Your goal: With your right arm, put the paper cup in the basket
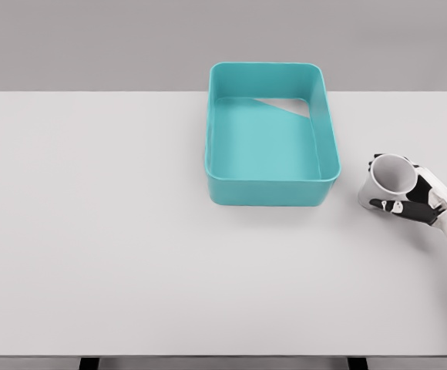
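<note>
A white paper cup point(389, 179) stands on the white table, to the right of the teal basket point(271, 190). My right hand point(408, 194) comes in from the lower right edge, its fingers wrapped around the cup's right and far side, with the thumb lying across the cup's front. The cup's open mouth tilts slightly toward me. The basket is a rectangular tub with rounded corners, and nothing lies inside it. A gap of bare table separates the cup from the basket's right wall. The left arm does not show.
The white table point(92, 231) spreads wide to the left and in front of the basket. Its right edge runs close behind my right wrist. A grey wall stands behind the table.
</note>
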Tool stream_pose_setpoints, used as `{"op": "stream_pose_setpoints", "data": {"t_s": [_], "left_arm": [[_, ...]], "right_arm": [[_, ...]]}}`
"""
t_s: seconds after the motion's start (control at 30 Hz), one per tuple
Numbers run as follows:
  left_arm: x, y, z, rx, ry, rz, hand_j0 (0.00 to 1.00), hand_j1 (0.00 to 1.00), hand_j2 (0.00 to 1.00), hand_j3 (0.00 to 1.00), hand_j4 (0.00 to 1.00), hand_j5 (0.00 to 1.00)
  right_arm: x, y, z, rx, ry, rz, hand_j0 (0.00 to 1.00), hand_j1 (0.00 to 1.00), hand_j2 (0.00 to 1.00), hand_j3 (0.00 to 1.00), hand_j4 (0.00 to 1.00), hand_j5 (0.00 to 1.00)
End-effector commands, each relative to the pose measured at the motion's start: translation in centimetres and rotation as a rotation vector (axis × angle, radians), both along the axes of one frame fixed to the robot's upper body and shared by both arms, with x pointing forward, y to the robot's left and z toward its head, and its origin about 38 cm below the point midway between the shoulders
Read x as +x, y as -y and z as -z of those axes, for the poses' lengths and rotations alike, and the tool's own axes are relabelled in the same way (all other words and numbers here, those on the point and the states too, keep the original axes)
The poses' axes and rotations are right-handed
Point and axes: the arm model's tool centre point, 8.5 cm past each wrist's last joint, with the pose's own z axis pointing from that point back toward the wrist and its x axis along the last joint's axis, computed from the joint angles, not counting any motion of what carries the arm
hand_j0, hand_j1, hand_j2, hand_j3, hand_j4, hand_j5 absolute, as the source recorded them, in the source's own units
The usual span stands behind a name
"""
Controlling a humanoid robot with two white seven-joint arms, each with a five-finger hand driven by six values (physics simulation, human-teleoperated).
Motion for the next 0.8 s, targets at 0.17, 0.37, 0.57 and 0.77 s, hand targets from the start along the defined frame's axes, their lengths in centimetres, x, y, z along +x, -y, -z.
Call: {"op": "stream_pose_setpoints", "data": {"t_s": [0.17, 0.37, 0.57, 0.77], "left_arm": [[0.0, 0.0, 0.0, 0.000, 0.000, -0.001, 1.00, 1.00, 1.00, 1.00, 1.00, 1.00], [0.0, 0.0, 0.0, 0.000, 0.000, -0.001, 1.00, 1.00, 1.00, 1.00, 1.00, 1.00], [0.0, 0.0, 0.0, 0.000, 0.000, -0.001, 1.00, 1.00, 1.00, 1.00, 1.00, 1.00], [0.0, 0.0, 0.0, 0.000, 0.000, -0.001, 1.00, 1.00, 1.00, 1.00, 1.00, 1.00]], "right_arm": [[0.1, 0.1, -0.4, 0.007, 0.012, 0.003, 0.66, 0.66, 0.66, 0.66, 0.66, 0.66], [0.4, -0.7, -1.9, 0.002, 0.060, -0.025, 0.64, 0.64, 0.64, 0.64, 0.64, 0.64], [0.6, -0.4, -3.4, -0.002, 0.105, -0.020, 0.64, 0.64, 0.64, 0.64, 0.64, 0.64], [0.8, -0.1, -5.3, -0.010, 0.159, -0.018, 0.64, 0.64, 0.64, 0.64, 0.64, 0.64]]}}
